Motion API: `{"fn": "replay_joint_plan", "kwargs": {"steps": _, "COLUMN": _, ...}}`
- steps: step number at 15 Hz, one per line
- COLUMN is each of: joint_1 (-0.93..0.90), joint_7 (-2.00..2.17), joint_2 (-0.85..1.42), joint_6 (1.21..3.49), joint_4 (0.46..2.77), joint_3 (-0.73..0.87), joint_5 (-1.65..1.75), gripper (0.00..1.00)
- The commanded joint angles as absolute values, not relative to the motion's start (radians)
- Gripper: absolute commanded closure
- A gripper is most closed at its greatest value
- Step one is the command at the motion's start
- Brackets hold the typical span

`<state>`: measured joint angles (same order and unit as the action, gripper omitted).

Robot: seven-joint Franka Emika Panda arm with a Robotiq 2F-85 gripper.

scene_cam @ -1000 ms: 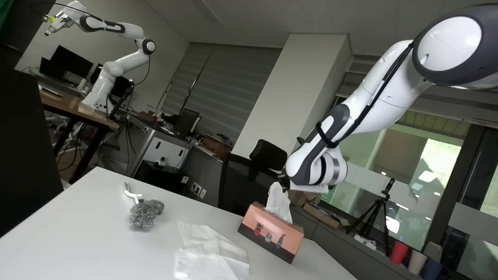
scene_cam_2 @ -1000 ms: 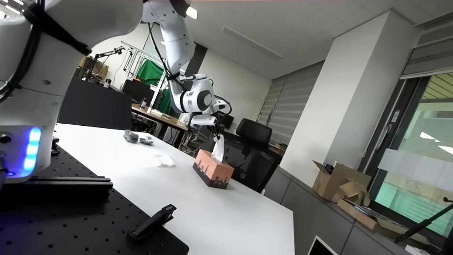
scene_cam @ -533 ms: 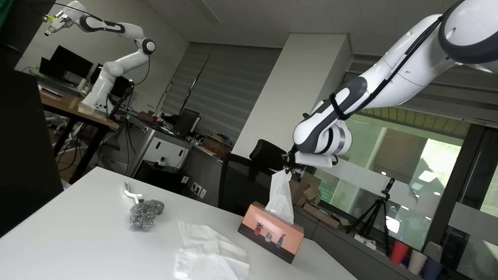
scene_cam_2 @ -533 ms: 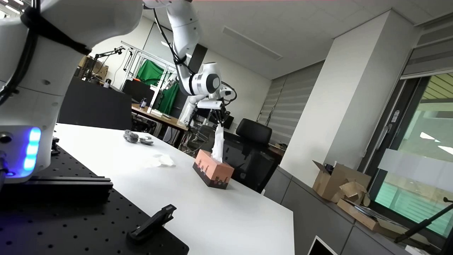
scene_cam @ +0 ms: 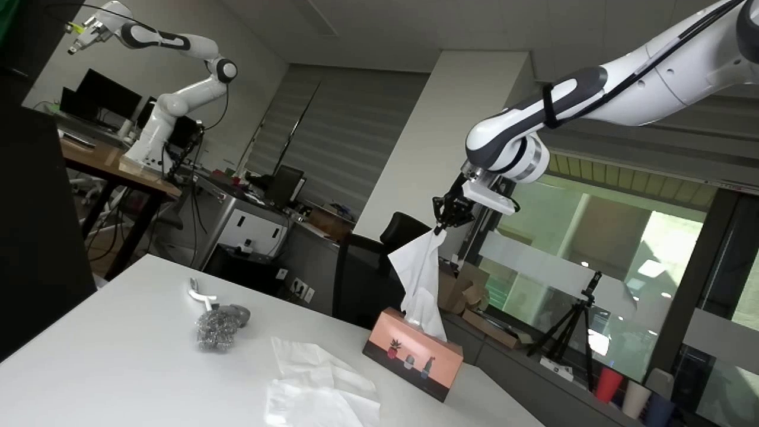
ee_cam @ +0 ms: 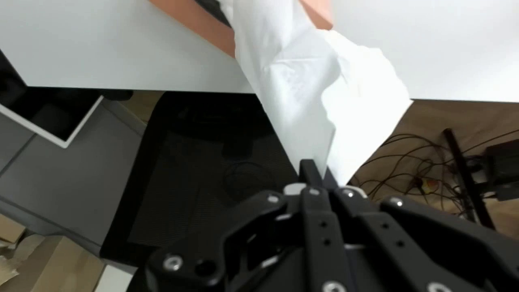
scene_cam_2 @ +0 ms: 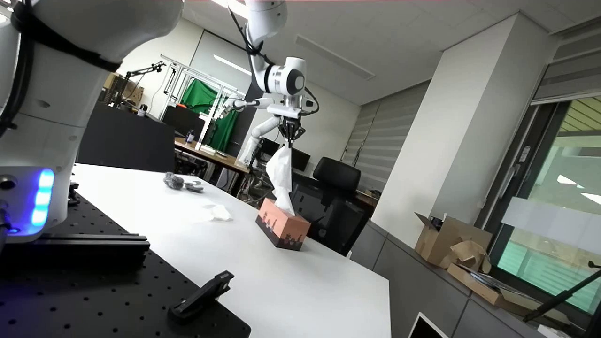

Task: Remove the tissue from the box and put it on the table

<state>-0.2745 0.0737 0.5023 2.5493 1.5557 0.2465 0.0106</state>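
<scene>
The tissue stretches tall above its box, top end in the tips of my claw, lower end running down to the opening; how much sits inside I cannot tell. My claw is narrow, its fingers nearly together with the tissue pinched between them, and it points downward above the box. I see the box upright on the white counter, salmon above, dark below, potted plants printed on its side, near the edge where a black chair stands. Near the box, loose white sheets lie creased on the counter. Farther off I have a silvery mesh bundle, with a grey item and a white curved piece just beside it. A blue light shines on my arm next to a perforated black board. Beyond the counter, a second white arm stands on a wooden desk, and by the window I see some open cardboard boxes
</scene>
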Motion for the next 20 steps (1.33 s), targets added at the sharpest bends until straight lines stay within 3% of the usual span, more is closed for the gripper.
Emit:
{"fn": "replay_joint_plan", "kwargs": {"steps": 1, "joint_1": -0.113, "joint_7": -0.075, "joint_2": 0.456, "joint_6": 2.395, "joint_4": 1.510, "joint_3": 0.020, "joint_5": -0.090, "gripper": 1.00}}
{"fn": "replay_joint_plan", "kwargs": {"steps": 7, "joint_1": 0.002, "joint_7": -0.281, "joint_2": 0.441, "joint_6": 2.080, "joint_4": 1.470, "joint_3": -0.149, "joint_5": -0.291, "gripper": 1.00}}
{"fn": "replay_joint_plan", "kwargs": {"steps": 20, "joint_1": -0.062, "joint_7": -0.309, "joint_2": 0.471, "joint_6": 1.577, "joint_4": 1.478, "joint_3": -0.109, "joint_5": 0.004, "gripper": 1.00}}
